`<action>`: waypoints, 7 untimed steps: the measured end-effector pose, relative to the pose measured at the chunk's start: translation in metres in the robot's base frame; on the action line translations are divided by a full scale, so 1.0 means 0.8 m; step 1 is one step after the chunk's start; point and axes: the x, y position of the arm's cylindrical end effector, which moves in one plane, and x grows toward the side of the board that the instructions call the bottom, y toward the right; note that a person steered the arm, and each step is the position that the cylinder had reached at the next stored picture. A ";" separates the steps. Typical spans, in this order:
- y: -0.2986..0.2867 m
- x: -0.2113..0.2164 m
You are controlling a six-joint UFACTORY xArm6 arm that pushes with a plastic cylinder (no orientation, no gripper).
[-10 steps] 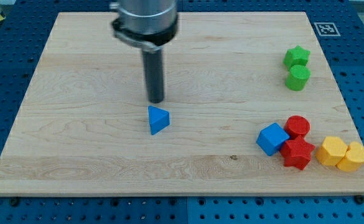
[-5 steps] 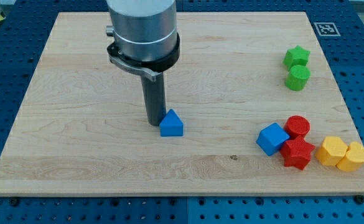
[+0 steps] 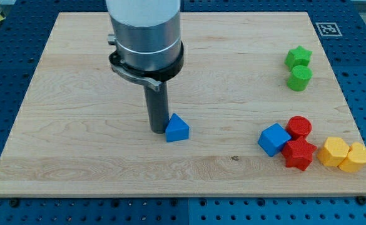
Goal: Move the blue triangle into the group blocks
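Blue triangle (image 3: 177,129) sits mid-board, my tip (image 3: 157,130) touching its left side, just a bare rod, nothing held. Group is well off to the view's right: blue cube (image 3: 274,139), red cylinder (image 3: 299,127), red star (image 3: 298,154)

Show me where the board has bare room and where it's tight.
Free: everything left of my tip, and the stretch between the blue triangle and blue cube. Tight: the cluster at bottom right, blue cube, red star, yellow blocks.
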 end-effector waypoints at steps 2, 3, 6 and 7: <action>0.076 0.002; 0.084 0.017; 0.148 0.022; 0.167 0.022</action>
